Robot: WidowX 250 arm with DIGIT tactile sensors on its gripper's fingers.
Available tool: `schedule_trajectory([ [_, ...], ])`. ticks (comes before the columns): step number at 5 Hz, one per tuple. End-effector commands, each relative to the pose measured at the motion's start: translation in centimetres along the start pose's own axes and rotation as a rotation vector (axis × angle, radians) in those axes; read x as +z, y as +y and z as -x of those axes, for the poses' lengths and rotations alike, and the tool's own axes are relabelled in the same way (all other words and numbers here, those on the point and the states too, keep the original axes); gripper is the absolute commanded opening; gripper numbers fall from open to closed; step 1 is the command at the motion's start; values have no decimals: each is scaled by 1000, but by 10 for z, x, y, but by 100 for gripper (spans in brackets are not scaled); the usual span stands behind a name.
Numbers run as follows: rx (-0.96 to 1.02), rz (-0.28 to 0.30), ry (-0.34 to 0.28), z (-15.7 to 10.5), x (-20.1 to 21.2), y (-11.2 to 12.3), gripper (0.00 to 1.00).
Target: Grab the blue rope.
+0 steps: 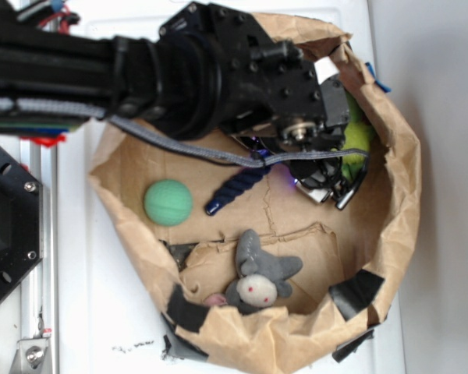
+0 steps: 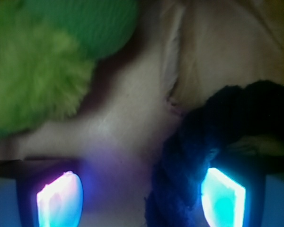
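Gripper (image 2: 142, 198) spread wide, low inside the paper bag (image 1: 398, 195).
One glowing pad touches the blue rope (image 2: 213, 142), which curls beside it; nothing held. Green ball (image 1: 168, 202) lies nearby.

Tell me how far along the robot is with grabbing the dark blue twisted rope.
Done: the gripper is down inside the crumpled brown paper bag, over one end of the dark navy twisted rope. In hand: the wrist view shows the rope between the glowing fingertips, hard against one pad, jaws open. Left: closing on the rope and lifting it; it lies on the bag floor, near the green ball.
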State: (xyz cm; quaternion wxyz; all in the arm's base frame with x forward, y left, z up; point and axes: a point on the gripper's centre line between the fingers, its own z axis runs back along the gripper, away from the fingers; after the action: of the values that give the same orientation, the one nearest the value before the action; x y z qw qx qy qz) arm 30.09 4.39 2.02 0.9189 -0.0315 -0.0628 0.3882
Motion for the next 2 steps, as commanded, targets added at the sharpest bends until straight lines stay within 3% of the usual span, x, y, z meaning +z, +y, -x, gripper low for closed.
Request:
schedule_trajectory([
  [1,-48,32,-79,-17,6,13,0],
  [2,-46,34,-72,-18,6,13,0],
])
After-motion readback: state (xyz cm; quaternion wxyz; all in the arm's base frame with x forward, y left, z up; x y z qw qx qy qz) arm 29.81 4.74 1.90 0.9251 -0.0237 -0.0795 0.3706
